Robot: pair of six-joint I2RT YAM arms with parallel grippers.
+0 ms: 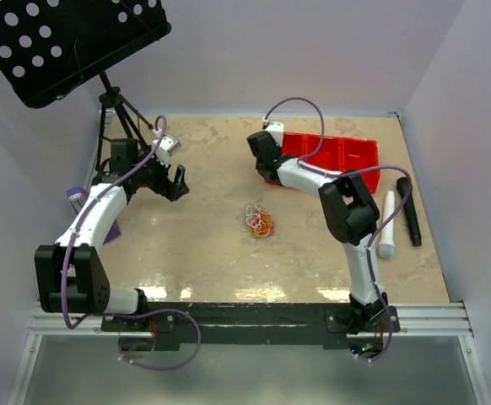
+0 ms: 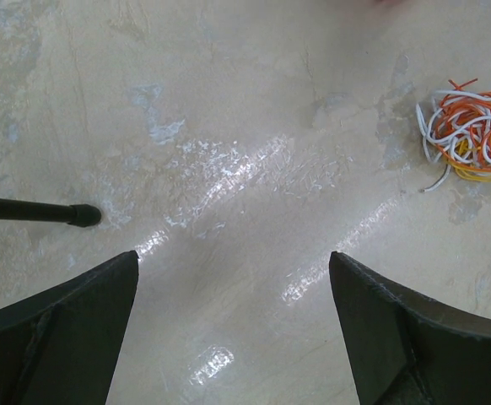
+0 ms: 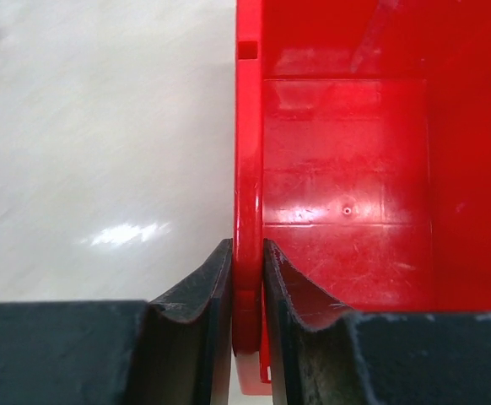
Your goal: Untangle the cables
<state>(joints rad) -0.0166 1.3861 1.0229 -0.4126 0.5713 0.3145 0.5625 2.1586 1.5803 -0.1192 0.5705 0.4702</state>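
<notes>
Pinching the red bin (image 3: 247, 126) is the right hand (image 3: 247, 246).

We see the left arm (image 1: 102, 215) bent at the elbow, reaching up and inward from its base at lower left. The left gripper (image 1: 176, 181) hangs in the air, its fingers (image 2: 68, 329) spread wide with nothing between them. The right arm (image 1: 347, 207) rises from its base at lower right and folds at the elbow, forearm stretching left toward the far side. The right gripper (image 1: 267, 162) sits low, its fingers (image 3: 195, 312) nearly together. They are clamped on the side wall of the red bin (image 3: 247, 126), one finger outside and one inside.
</notes>
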